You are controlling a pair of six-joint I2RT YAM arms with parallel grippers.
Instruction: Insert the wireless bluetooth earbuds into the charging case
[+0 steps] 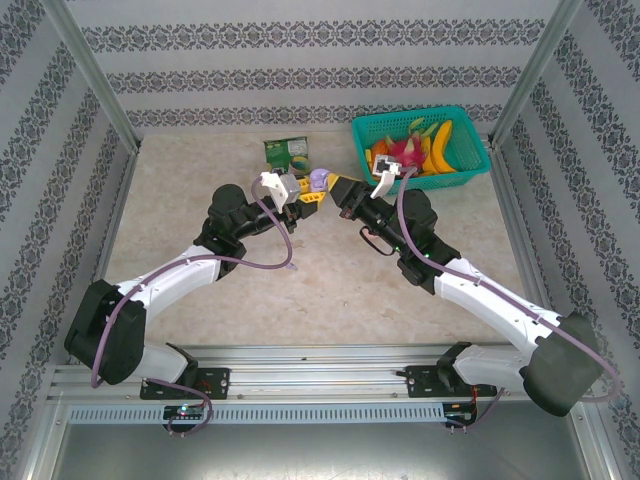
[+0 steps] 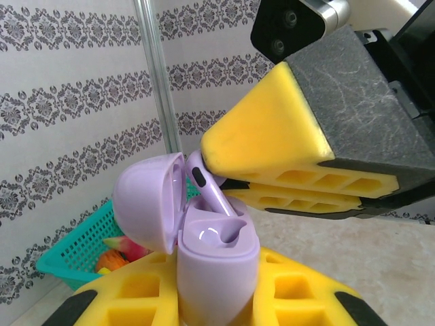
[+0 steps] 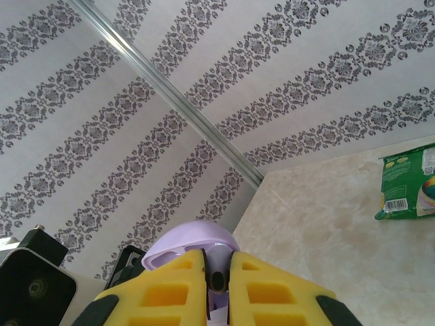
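The right claw is pinched nearly closed on 1 small lavender plastic earbud, gripping its head between the yellow pads. The left claw is clamped tight around the lower half of the rounded lavender plastic charging case, holding it upright off the table with its hinged lid swung open.

The step in hand looks like the insertion itself. The earbud is tilted, its lower end just inside the case's mouth and its dark-tipped end up by the lid. The next move probably calls for a short push down along the socket's angle, then a release with the case kept steady.

Count: 2 claws, 1 case, 1 earbud; I cannot tell whether another is seated inside. Farther back are 1 green foil packet and 1 teal plastic basket of toy fruit.
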